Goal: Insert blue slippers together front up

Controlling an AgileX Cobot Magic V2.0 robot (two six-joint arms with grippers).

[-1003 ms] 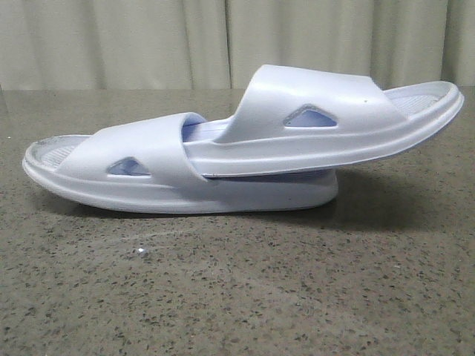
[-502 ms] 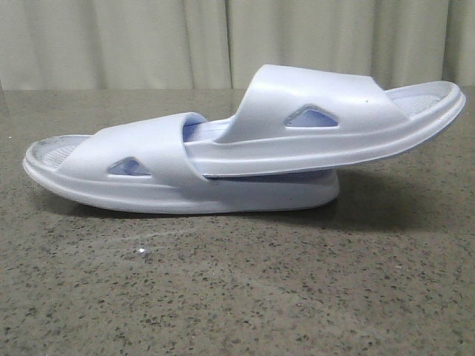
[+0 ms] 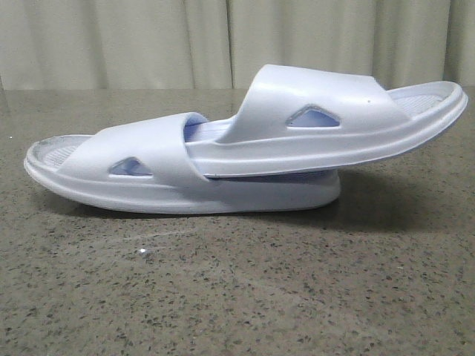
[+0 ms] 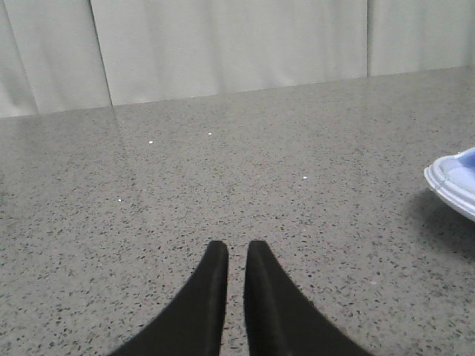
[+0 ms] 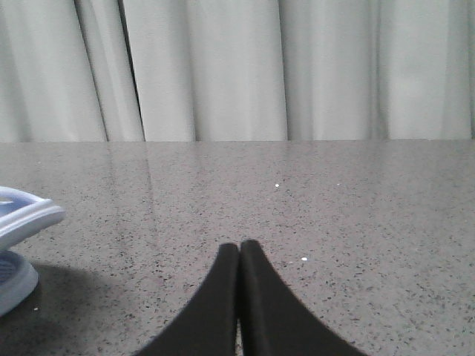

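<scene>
Two pale blue slippers lie nested on the table in the front view. The lower slipper rests flat with its open end to the left. The upper slipper is pushed under the lower one's strap and slopes up to the right. Neither gripper shows in the front view. In the left wrist view my left gripper is empty, its fingers nearly together with a thin gap, and a slipper end lies far off to one side. In the right wrist view my right gripper is shut and empty, with the slipper ends off at the left edge.
The speckled grey stone table spreads all round the slippers. A pale curtain hangs behind the table's far edge. A few small white specks lie on the table surface.
The nested slippers have shifted a few pixels to the right in the front view. Nothing else has visibly moved.
</scene>
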